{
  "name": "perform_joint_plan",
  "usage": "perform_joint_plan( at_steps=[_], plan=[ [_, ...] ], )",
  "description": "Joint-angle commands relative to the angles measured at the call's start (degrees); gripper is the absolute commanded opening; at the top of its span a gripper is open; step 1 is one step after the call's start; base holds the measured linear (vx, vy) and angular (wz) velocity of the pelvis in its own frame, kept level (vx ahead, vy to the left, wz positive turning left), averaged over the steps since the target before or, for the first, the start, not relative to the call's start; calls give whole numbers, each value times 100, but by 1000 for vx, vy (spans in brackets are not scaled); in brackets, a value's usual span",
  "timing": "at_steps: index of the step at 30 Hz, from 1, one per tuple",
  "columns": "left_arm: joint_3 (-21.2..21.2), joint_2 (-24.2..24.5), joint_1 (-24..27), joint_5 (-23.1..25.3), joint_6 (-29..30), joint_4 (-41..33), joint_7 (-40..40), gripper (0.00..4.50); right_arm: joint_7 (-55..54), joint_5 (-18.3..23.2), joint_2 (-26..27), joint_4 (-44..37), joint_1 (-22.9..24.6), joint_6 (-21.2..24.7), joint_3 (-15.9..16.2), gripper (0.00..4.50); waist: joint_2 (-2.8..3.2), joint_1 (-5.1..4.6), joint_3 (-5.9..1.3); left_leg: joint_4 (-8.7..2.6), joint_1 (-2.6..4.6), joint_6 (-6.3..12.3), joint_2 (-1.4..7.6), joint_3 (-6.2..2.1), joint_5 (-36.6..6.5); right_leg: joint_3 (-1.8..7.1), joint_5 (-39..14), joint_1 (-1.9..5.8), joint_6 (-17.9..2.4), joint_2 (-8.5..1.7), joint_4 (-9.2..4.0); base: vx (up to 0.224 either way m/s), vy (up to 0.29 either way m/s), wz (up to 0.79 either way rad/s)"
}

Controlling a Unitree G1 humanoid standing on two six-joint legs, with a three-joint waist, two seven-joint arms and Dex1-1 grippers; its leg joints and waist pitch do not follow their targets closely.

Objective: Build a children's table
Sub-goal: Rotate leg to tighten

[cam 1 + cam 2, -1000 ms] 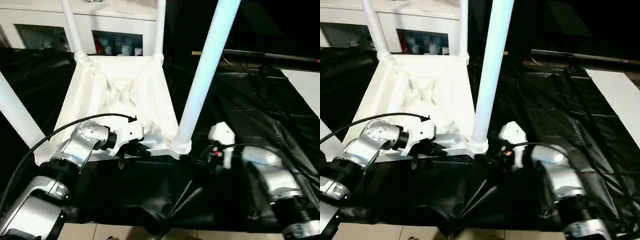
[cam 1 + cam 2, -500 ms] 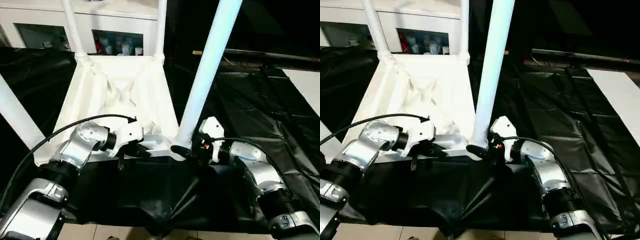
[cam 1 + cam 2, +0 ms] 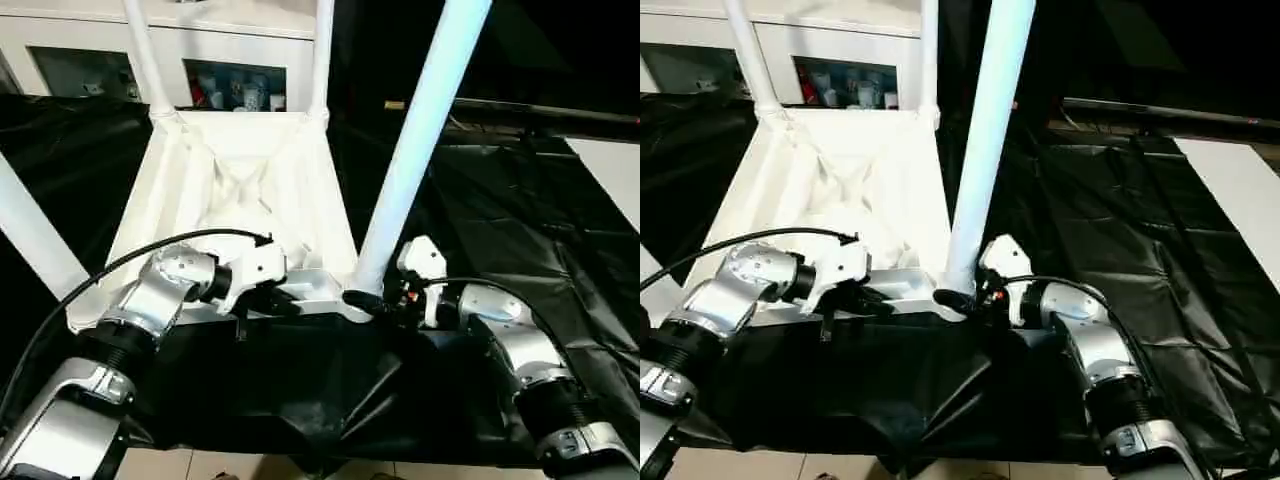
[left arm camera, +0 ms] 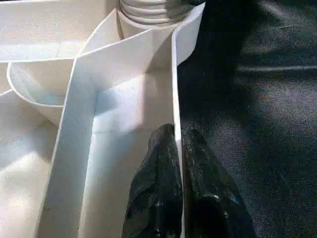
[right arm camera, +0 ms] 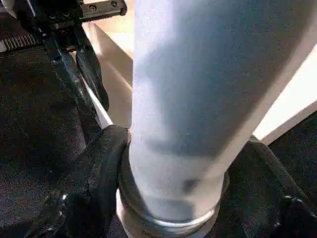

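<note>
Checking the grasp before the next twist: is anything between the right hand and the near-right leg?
Nothing visible. The right hand has a finger on each side of the near-right leg, just above its corner socket.

Left arm: silver forearm reaches forward and inward; left pincer closed, its two black fingers pressed together on a thin white wall. Right arm: forearm angled inward toward the left; right pincer spread, black fingers on either side of a white tube's base, apparently touching it, though contact is partly hidden.
</note>
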Motion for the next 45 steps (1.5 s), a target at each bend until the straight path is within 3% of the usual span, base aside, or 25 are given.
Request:
perform_joint_plan(
  at_steps=[1,3,7,9,10,12,13,15,16,18,20,22,25,28,31,33,34,35,37,40,42,45],
  plan=[
    [-102,-68,232,48,117,166,11,0,-386,-18,47,381,-34,54,-195,270,17,-4,-335,-400,39,124,58,36,-1252,161,-967,263,-1293,-304,-441,0,0,0],
    [-82,-172,211,148,216,263,331,0,-975,-86,222,696,-87,-5,-353,269,24,-24,-312,-418,45,52,60,34,-1417,154,-1259,230,-1261,-302,-467,0,0,0],
    [45,-521,147,177,432,469,970,0,-1972,-132,533,1108,-144,33,-625,267,-11,-90,-251,-450,89,-144,23,-23,-2068,146,-2776,182,-833,-324,-599,0,0,0],
    [7,-754,52,341,631,640,1441,0,-2737,-187,795,1283,-180,114,-766,267,-11,-112,-269,-455,92,-150,18,-43,-2089,153,-2947,172,-702,-327,-625,0,0,0],
    [24,-1017,-70,454,869,809,1977,0,-3499,-331,1024,1427,-242,210,-817,267,-1,-128,-263,-450,103,-151,7,-39,-2085,155,-2921,138,-699,-321,-640,0,0,0],
    [40,-1148,-134,497,998,882,2232,0,-3960,-454,1122,1502,-290,279,-822,267,6,-144,-273,-448,119,-146,-2,-41,-2173,143,-2974,124,-676,-299,-654,0,0,0],
    [85,-1345,-240,549,1181,1015,2661,0,-4478,-539,1287,1607,-372,418,-842,266,17,-148,-263,-446,155,-143,-3,-38,-2301,139,-3051,74,-646,-289,-680,0,0,0],
    [92,-1470,-305,593,1292,1097,2869,0,-4732,-509,1432,1719,-453,441,-880,266,24,-161,-284,-456,153,-166,-6,-61,-2365,121,-3067,98,-621,-295,-669,0,0,0],
    [83,-1544,-340,628,1324,1160,2967,0,-4807,-525,1520,1760,-515,437,-851,266,19,-170,-294,-480,113,-123,-10,-65,-2340,108,-2915,126,-577,-287,-683,0,0,0],
    [69,-1632,-378,706,1333,1248,3066,0,-4696,-554,1627,1813,-617,292,-767,266,33,-166,-292,-482,115,-78,-10,-60,-2391,116,-2749,108,-604,-282,-690,0,0,0],
    [48,-1657,-398,761,1259,1291,3066,0,-4178,-309,1727,1687,-604,64,-805,266,13,-160,-301,-479,116,-28,-14,-54,-2470,115,-2748,112,-608,-289,-700,0,0,0],
    [41,-1650,-402,775,1223,1295,3024,0,-3914,-178,1756,1578,-561,-39,-831,336,15,-149,-310,-489,98,42,0,-45,-2394,124,-2573,120,-659,-294,-690,0,0,0],
    [13,-1456,-281,635,940,1036,2447,0,-3238,-88,1476,1122,-365,-263,-727,346,-14,-143,-307,-499,50,118,-2,-48,-2349,117,-2617,166,-638,-310,-696,0,0,0],
    [-40,-1248,-191,579,782,840,2094,0,-2705,52,1179,904,-311,-75,-668,379,-18,-145,-312,-509,10,188,8,-46,-2134,114,-2539,194,-664,-309,-685,0,0,0],
    [-129,-883,62,295,378,364,1006,0,-1723,172,622,508,-145,83,-464,384,-15,-124,-322,-498,3,226,21,-33,-1940,143,-2472,205,-685,-329,-691,0,0,0],
    [-130,-681,206,101,503,37,488,0,-1119,187,316,299,-37,94,-390,384,-18,-91,-341,-482,24,281,43,-8,-1743,172,-2133,212,-814,-326,-649,28,-17,4],
    [-165,-531,249,82,436,-80,285,0,-688,212,102,141,51,93,-302,384,7,-66,-352,-456,22,360,62,27,-1514,181,-1518,215,-1023,-309,-596,55,-33,7],
    [-176,-501,255,82,389,-96,241,0,-601,218,60,109,70,89,-286,384,9,-62,-358,-453,33,378,64,37,-1435,176,-1358,215,-1081,-300,-580,68,-24,7],
    [-156,-318,325,-92,342,-318,-153,0,-29,283,-224,-98,166,111,-177,384,29,-5,-408,-422,23,447,64,40,-873,157,-348,288,-1303,-278,-448,71,-7,3],
    [-122,-232,366,-217,433,-487,-332,0,293,370,-362,-225,199,211,-103,384,27,16,-425,-388,26,649,53,54,-399,150,714,327,-1559,-260,-344,66,16,2],
    [-88,-197,377,-273,438,-583,-402,0,624,456,-472,-345,231,312,-4,384,21,21,-408,-388,45,711,45,63,-524,135,609,330,-1620,-266,-364,0,0,0],
    [-56,-166,388,-280,442,-645,-461,0,872,443,-574,-402,244,319,143,384,14,29,-391,-407,38,617,58,57,-695,133,175,339,-1550,-290,-398,0,0,0]
  ],
)
